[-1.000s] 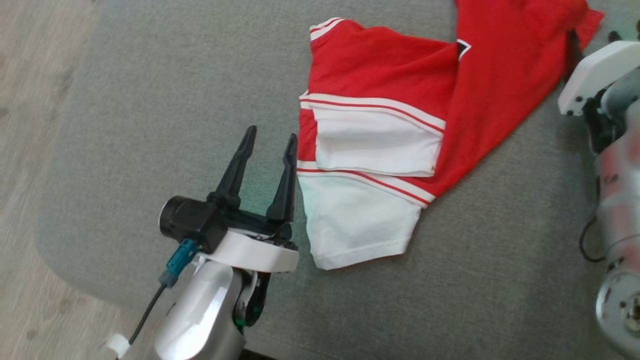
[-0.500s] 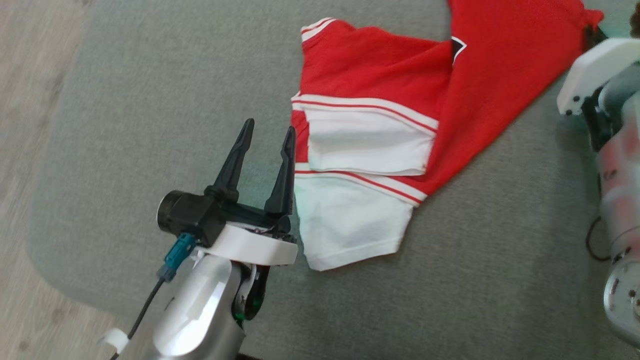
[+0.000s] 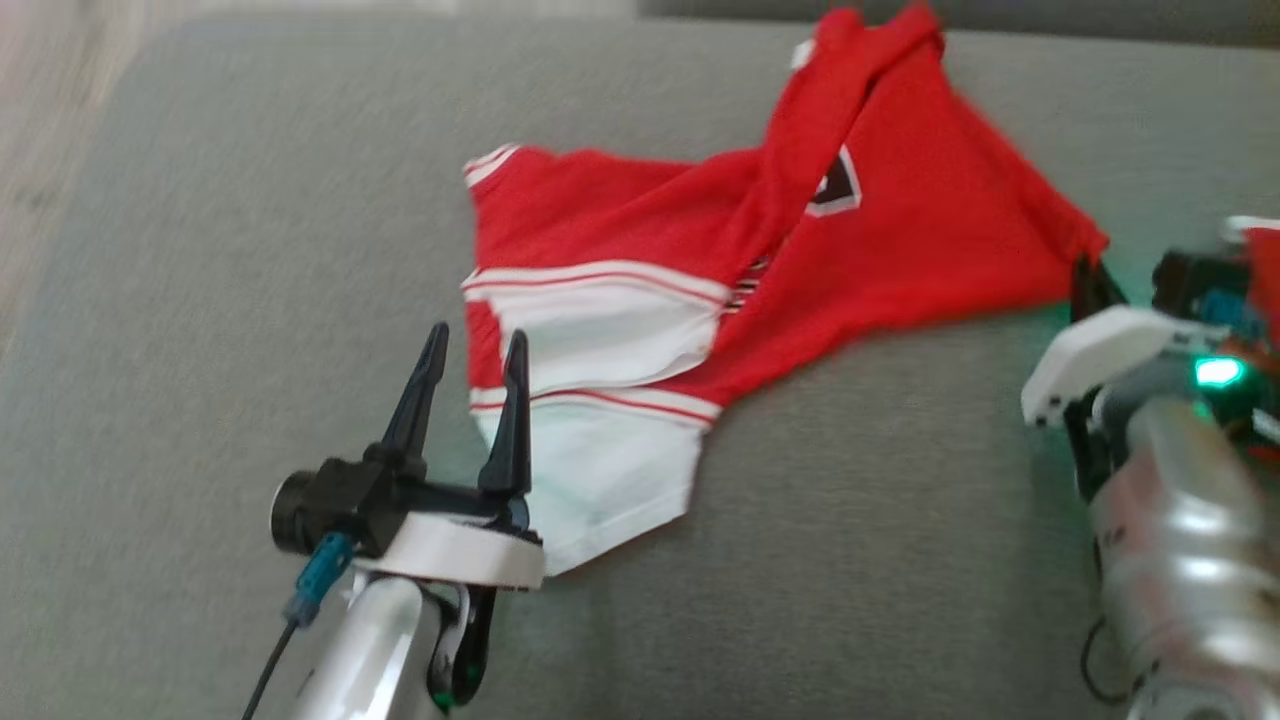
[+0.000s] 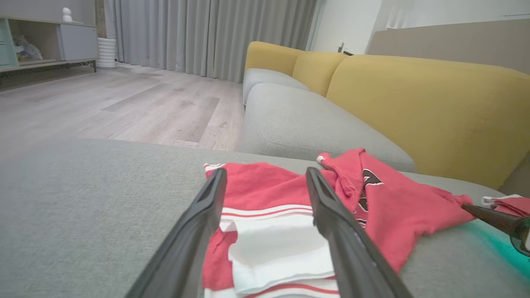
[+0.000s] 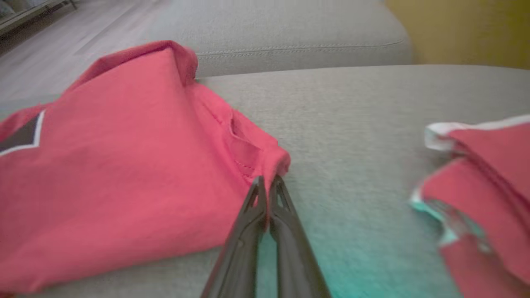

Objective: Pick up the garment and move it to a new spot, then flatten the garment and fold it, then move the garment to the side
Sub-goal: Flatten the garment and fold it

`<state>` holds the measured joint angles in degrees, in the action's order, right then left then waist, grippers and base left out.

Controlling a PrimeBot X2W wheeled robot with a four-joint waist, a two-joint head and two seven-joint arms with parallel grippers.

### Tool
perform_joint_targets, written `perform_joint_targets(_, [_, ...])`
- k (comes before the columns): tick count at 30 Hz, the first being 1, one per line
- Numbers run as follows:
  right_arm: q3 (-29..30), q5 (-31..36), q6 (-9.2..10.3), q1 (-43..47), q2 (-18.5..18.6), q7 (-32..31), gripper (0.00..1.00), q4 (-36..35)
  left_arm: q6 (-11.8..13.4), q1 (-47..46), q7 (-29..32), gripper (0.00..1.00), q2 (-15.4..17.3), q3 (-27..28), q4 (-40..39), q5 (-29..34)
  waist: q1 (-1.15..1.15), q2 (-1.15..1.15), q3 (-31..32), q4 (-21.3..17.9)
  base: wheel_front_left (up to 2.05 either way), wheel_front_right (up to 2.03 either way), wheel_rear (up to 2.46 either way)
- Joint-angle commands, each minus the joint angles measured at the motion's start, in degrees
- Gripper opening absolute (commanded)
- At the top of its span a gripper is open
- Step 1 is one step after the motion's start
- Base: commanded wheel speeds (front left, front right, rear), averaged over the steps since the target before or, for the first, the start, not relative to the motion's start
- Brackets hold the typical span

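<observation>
Since a second ago the head camera has swung, and the garment [image 3: 880,250] has changed shape: its far part now stands in a ridge on the grey sofa cushion [image 3: 250,250], and its right corner is drawn out to the right gripper [image 3: 1092,275]. The left gripper [image 3: 478,335] sits at the garment's white lower edge, jaws open.

From the left wrist, the spread left gripper [image 4: 266,171] frames the garment [image 4: 397,203], with the yellow backrest [image 4: 414,99] beyond.

From the right wrist, the right gripper [image 5: 265,180] has its jaws closed on the corner of the garment [image 5: 124,145]. Another red cloth [image 5: 488,165] lies apart.
</observation>
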<state>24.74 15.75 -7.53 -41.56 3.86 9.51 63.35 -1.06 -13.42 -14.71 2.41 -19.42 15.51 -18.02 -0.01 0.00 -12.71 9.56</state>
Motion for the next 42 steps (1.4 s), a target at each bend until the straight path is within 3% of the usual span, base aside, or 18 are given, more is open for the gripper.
perform_joint_targets(1, [-1.65, -0.51, 0.04, -0.11, -0.88, 1.07, 0.0, -1.83, -0.07, -0.4, -0.29, 1.0, 0.47, 2.25, -1.57, 0.39, 0.01, 0.0, 4.15, -3.96, 0.0, 0.0, 0.0])
perform_joint_targets(10, [-12.25, -12.46, 0.04, 9.78, -0.97, 4.31, 0.0, -3.5, -0.07, 4.65, -0.29, 1.0, 0.47, 3.85, -1.27, 0.97, 0.01, 0.0, 11.07, -8.41, 0.0, 0.0, 0.0])
perform_joint_targets(18, [-15.66, -17.56, 0.04, 22.89, -0.98, -1.17, 0.03, -18.2, -0.28, 7.22, -0.29, 1.0, 0.47, 4.49, -1.82, 1.2, 0.01, 0.0, 13.89, -9.47, 0.0, 0.0, 0.0])
perform_joint_targets(19, [-16.76, -18.8, 0.04, 24.38, -0.98, -2.15, 0.86, -20.84, -0.32, 7.31, -0.29, 1.0, 0.47, 4.54, -1.89, 1.27, 0.01, 0.0, 13.94, -9.47, 0.0, 0.0, 0.0])
perform_joint_targets(20, [-17.6, -20.13, 0.04, 25.74, -0.98, -3.03, 1.0, -23.68, -0.36, 7.36, -0.29, 1.0, 0.47, 4.62, -1.95, 1.36, 0.01, 0.0, 13.96, -9.47, 0.0, 0.0, 0.0])
perform_joint_targets(22, [-18.52, -21.23, 0.04, 26.91, -0.98, -3.59, 1.0, -26.84, -0.41, 7.38, -0.29, 1.0, 0.47, 4.7, -2.0, 1.48, 0.01, 0.0, 13.96, -9.46, 0.0, 0.0, 0.0])
perform_joint_targets(23, [-20.25, -22.25, 0.04, 28.88, -0.98, -3.9, 1.0, -33.72, -0.53, 7.36, -0.29, 1.0, 0.47, 4.84, -2.05, 1.79, 0.01, 0.0, 13.88, -9.39, 0.0, 0.0, 0.0])
perform_joint_targets(24, [-20.25, -22.25, 0.04, 28.88, -0.98, -3.9, 1.0, -33.72, -0.53, 7.36, -0.29, 1.0, 0.47, 4.84, -2.05, 1.79, 0.01, 0.0, 13.88, -9.39, 0.0, 0.0, 0.0])
perform_joint_targets(26, [-23.32, -22.96, 0.04, 30.96, -0.98, -2.76, 1.0, -43.58, -0.77, 7.13, -0.29, 1.0, 0.47, 5.05, -2.09, 2.28, 0.01, 0.0, 13.55, -9.26, 0.0, 0.0, 0.0])
perform_joint_targets(30, [-26.16, -23.31, 0.04, 32.36, -0.98, -0.37, 1.0, -50.66, -1.06, 6.68, -0.29, 1.0, 0.47, 5.45, -2.15, 2.69, 0.01, 0.0, 12.94, -9.2, 0.0, 0.0, 0.0])
perform_joint_targets(42, [-27.29, -25.93, 0.04, 36.27, -0.98, 4.54, 1.0, -55.52, -2.62, 1.47, -0.29, 1.0, 0.47, 3.44, -0.36, 4.77, 0.01, 0.0, 8.48, -10.09, 0.0, 0.0, 0.0])
